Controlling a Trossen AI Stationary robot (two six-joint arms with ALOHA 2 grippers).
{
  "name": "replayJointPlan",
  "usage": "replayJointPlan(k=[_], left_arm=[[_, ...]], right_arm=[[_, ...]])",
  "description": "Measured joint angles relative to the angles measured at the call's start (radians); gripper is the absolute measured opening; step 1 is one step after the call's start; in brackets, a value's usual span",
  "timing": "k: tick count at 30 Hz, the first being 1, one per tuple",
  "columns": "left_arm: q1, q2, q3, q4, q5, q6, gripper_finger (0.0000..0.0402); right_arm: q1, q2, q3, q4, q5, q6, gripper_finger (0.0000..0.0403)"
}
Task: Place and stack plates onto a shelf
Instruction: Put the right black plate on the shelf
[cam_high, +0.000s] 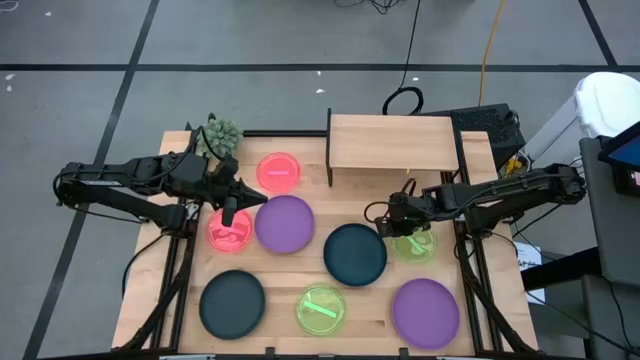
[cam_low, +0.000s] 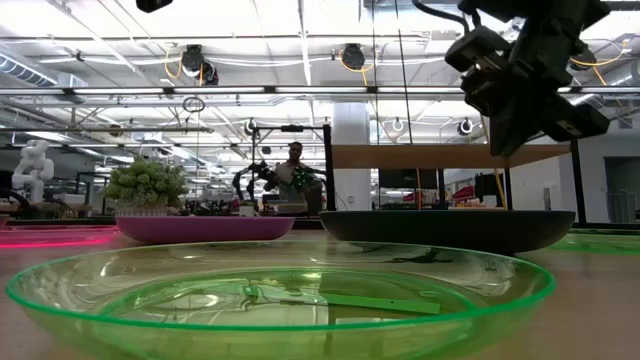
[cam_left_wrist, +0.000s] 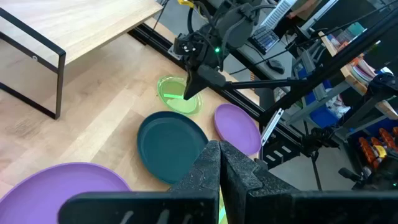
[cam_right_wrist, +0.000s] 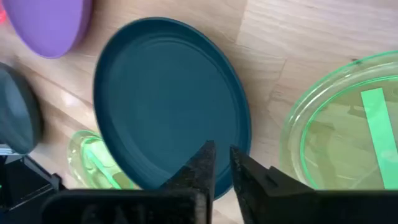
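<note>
Plates lie scattered across the desk (cam_high: 300, 270) while the shelf (cam_high: 392, 142) at twelve o'clock stands bare, nothing yet stacked on it. A dark teal plate (cam_high: 355, 254) sits near the centre with a purple plate (cam_high: 285, 223) at its ten o'clock; a second teal plate (cam_high: 232, 304) lies at seven o'clock and a second purple plate (cam_high: 426, 312) at five. Of the smaller ones, a pink-red plate (cam_high: 279, 172) sits at eleven o'clock, another pink-red plate (cam_high: 230, 231) at nine, a green plate (cam_high: 321, 309) at six and another green plate (cam_high: 414, 243) at three. The right tool (cam_high: 388, 226) hovers between the central teal plate and the green plate at three, fingers a narrow slit apart and empty. The left tool (cam_high: 229, 216) hangs over the pink-red plate at nine, fingers pressed together, holding nothing. The risk, judged from here: a slit that narrow may skid off a thin rim rather than straddle it, pushing the teal plate into its green neighbour. Translucent plastic looks slippery, so a shallow pinch could drop a plate on the way to the shelf.
</note>
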Motion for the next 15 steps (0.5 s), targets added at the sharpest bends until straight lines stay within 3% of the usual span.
replayJointPlan(k=[9, 15], left_arm=[[0.0, 0.001, 0.0, -0.002, -0.01, 0.011, 0.0001], [0.001, 0.001, 0.0, -0.001, -0.037, 0.02, 0.0001]], right_arm=[[0.067, 0.0, -0.076, 0.121, -0.016, 0.134, 0.0121], [0.15, 0.0, -0.077, 0.112, 0.053, 0.233, 0.0136]])
